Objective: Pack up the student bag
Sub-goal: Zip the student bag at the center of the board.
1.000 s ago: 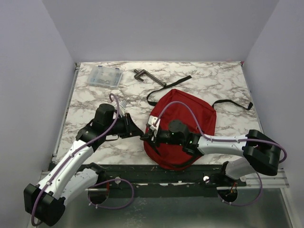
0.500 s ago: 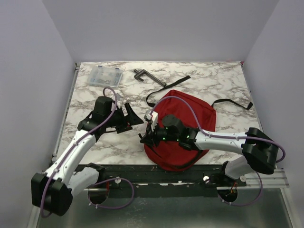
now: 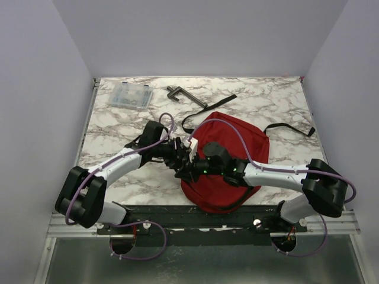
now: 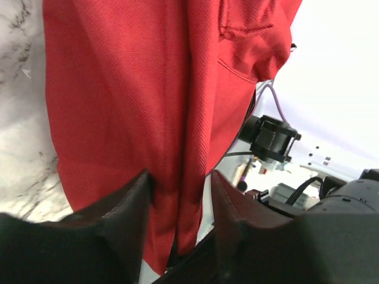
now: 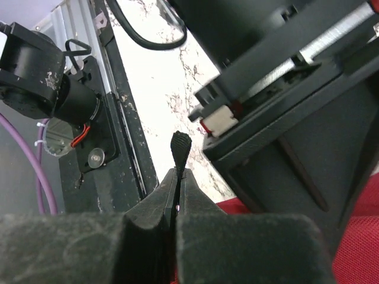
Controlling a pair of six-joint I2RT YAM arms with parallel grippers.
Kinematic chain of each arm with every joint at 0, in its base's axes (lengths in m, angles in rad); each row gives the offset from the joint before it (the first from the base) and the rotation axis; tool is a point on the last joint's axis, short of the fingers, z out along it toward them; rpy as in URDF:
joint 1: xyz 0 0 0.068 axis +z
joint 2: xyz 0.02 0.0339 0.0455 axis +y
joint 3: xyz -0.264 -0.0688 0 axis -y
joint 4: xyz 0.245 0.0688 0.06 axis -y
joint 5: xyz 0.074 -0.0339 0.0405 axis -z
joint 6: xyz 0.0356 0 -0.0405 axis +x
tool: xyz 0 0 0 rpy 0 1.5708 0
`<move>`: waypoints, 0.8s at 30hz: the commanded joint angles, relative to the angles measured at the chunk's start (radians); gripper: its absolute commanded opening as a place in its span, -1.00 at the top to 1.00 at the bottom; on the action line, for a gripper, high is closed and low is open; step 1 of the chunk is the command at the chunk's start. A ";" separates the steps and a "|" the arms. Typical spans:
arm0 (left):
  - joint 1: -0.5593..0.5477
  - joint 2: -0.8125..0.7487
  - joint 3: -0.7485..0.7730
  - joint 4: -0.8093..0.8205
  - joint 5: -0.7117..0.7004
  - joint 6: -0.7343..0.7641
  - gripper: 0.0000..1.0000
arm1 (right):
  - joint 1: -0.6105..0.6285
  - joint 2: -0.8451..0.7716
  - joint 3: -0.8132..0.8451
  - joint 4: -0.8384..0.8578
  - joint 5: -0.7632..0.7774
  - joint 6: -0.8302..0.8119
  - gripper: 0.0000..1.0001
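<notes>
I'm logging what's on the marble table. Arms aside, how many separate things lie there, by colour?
Red: 1, the student bag
Clear: 1, a plastic case
Dark: 1, a clamp-like tool
Total: 3

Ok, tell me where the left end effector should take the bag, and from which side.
Grip the raised fold at the bag's left edge, coming from the left. The bag lies flat and limp, so only a standing ridge fits between the fingers, and this fold already sits between the left end effector's parted fingers. The right end effector pinches a black tab close by.
</notes>
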 commanded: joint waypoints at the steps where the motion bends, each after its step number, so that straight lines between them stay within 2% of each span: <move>1: -0.017 0.065 -0.025 0.102 0.081 -0.008 0.44 | 0.000 -0.041 -0.014 0.020 -0.019 -0.021 0.99; 5: 0.012 0.116 0.025 0.096 0.091 0.041 0.97 | 0.000 -0.052 0.003 -0.025 -0.011 -0.055 0.99; 6: 0.025 0.126 0.051 0.079 0.084 0.066 1.00 | 0.000 -0.053 0.010 -0.044 -0.017 -0.063 0.99; 11: 0.078 0.204 0.292 -0.265 -0.162 0.335 1.00 | 0.000 -0.065 -0.009 -0.101 -0.120 -0.074 0.99; 16: 0.121 0.280 0.470 -0.417 -0.248 0.472 1.00 | 0.000 -0.006 -0.084 -0.093 -0.502 -0.064 0.99; 18: 0.127 0.286 0.497 -0.435 -0.278 0.499 1.00 | 0.000 0.012 -0.126 -0.047 -0.585 -0.011 0.99; 22: 0.132 0.289 0.529 -0.486 -0.344 0.526 1.00 | 0.000 -0.015 -0.176 0.029 -0.502 0.029 0.99; 24: 0.132 0.264 0.518 -0.500 -0.316 0.526 0.95 | 0.000 -0.006 -0.146 0.042 -0.430 0.033 0.99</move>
